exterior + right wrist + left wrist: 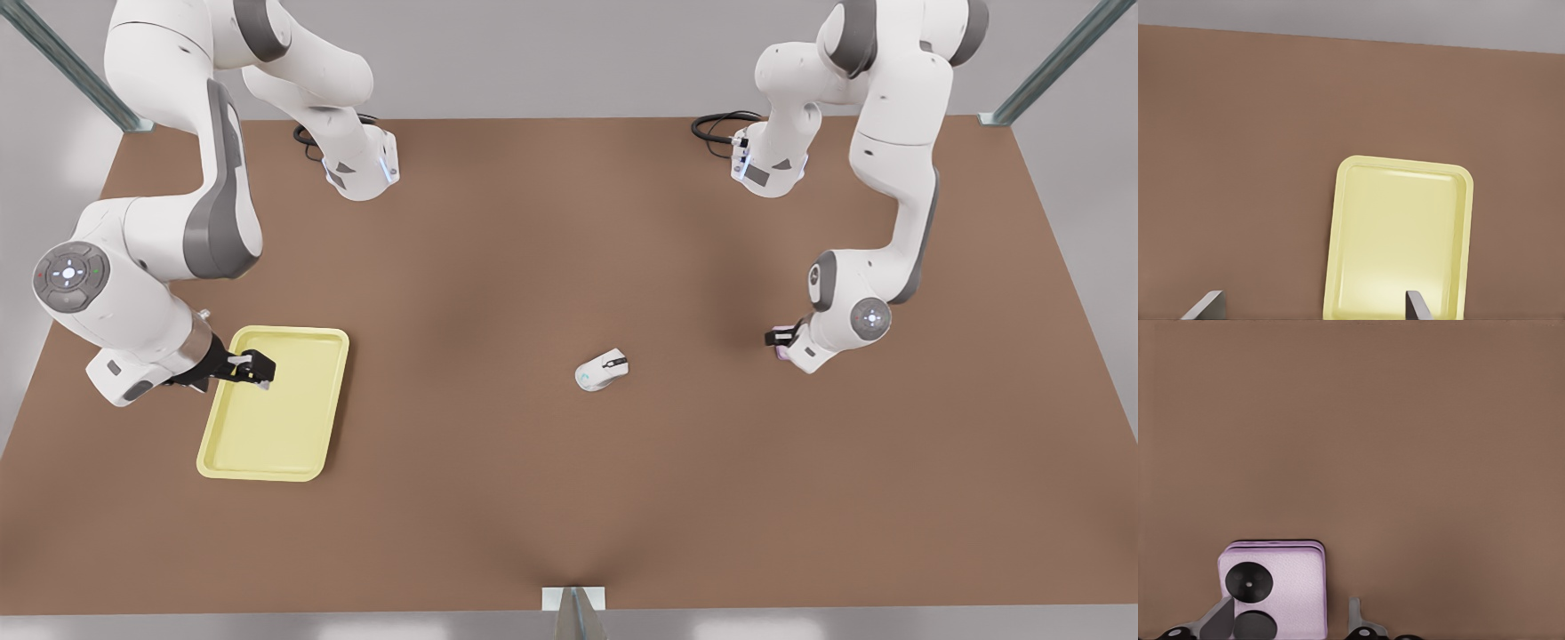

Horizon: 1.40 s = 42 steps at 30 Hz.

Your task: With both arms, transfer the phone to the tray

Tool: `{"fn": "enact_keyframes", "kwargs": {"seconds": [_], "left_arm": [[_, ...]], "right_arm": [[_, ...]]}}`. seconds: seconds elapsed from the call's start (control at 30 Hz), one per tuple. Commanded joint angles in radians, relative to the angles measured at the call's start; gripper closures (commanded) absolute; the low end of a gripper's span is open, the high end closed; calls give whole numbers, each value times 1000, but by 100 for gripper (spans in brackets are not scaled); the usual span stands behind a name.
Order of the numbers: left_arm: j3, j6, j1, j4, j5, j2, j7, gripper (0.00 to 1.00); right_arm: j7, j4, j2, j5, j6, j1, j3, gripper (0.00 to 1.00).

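The pale pink phone (1281,577), with two black camera circles, lies on the brown table between the fingers of my left gripper (1288,613). The gripper is open: one finger overlaps the phone's edge and the other stands a little apart from it. In the front view this gripper (776,339) is at the right, and a sliver of the phone (782,353) shows beneath it. The pale yellow tray (276,444) lies at the front view's left. My right gripper (260,368) hovers over the tray's near-left part, open and holding nothing; its spread fingers (1210,303) straddle one long edge of the tray.
A white computer mouse (602,370) lies near the table's middle, between the two arms. Black cables (716,129) coil at the arm bases along the far edge. Metal frame posts (1049,62) stand at the table's corners.
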Motion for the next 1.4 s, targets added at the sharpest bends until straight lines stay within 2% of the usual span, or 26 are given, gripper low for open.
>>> {"fn": "enact_keyframes", "kwargs": {"seconds": [0.0,0.1,0.13,0.17,0.73,0.77,0.8,0.83,0.93,1.0,1.1,1.17,1.2,1.23,1.37], "left_arm": [[0,-8,11,-1,31,-3,-38,13],[0,-11,29,-1,57,-1,-40,13],[0,-8,29,-1,57,5,-43,2],[-1,-7,29,-1,57,5,-49,0],[-3,10,15,-1,48,49,-52,0],[-3,12,15,1,46,49,-52,0],[-3,12,15,1,46,49,-52,16],[-3,12,15,1,46,49,-52,25],[-3,10,15,4,46,52,-54,24],[-3,-13,15,25,46,37,-58,19],[-3,-48,-23,65,43,22,-156,19],[-6,-166,-158,208,31,51,-386,19],[-12,-278,-219,329,31,97,-498,19],[-14,-398,-325,544,29,204,-702,19],[-15,-450,-653,795,-103,321,-1198,19]], "right_arm": [[1,0,-1,1,-3,-2,0,0],[1,0,0,1,-3,0,-1,0],[1,0,0,3,-3,0,-1,0],[1,0,0,3,-3,-2,-1,0],[-1,2,5,6,5,0,-1,0],[-1,2,4,6,5,0,-1,0],[-1,2,5,6,5,0,-1,0],[-1,2,5,6,5,-2,-1,0],[-1,2,5,6,5,-3,-1,0],[-1,2,7,6,5,-3,-1,0],[-1,2,7,6,5,-5,-1,0],[-1,2,7,7,5,-6,-1,0],[-1,2,7,7,5,-6,-1,0],[-1,2,7,7,5,-6,-1,0],[-1,2,7,7,5,-6,-1,0]]}}
